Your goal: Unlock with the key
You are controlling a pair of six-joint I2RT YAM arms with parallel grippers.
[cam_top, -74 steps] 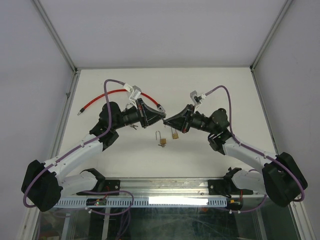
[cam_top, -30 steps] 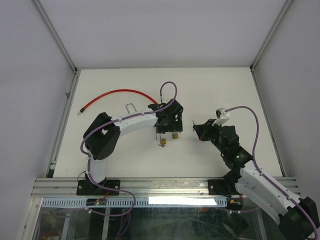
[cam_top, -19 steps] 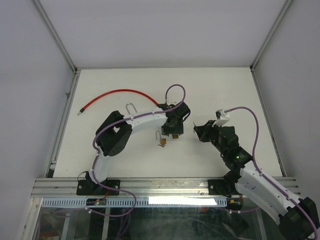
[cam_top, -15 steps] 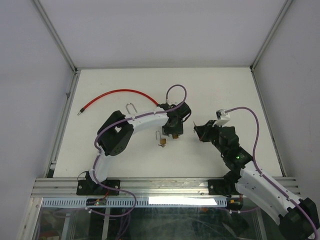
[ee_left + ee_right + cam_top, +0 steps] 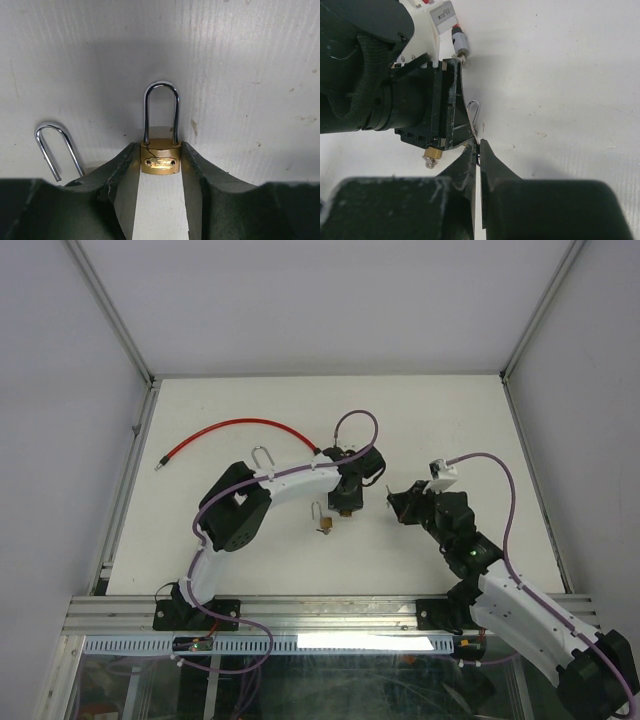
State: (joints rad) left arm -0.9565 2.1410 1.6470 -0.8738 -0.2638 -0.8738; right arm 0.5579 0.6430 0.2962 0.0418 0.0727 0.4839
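A small brass padlock [image 5: 160, 162] with a steel shackle lies on the white table [image 5: 440, 420]. My left gripper [image 5: 160, 148] is part open around it, with both black fingers at the sides of its body. From above, that gripper [image 5: 346, 502] covers most of the padlock [image 5: 349, 509]. Just to the right, my right gripper [image 5: 395, 502] is shut on the thin silver key [image 5: 476, 125]. The key sticks out of its tips [image 5: 479, 146].
A second brass padlock [image 5: 325, 524] lies just left of the first one, its shackle [image 5: 55, 150] showing in the left wrist view. A red cable [image 5: 230, 427] curves across the back left. The silver shackle [image 5: 262, 455] of a third padlock shows beside the left arm.
The left gripper has shifted slightly right over the padlock and its jaws are now wider apart, either side of the padlock's body. The right arm has moved lower and to the right.
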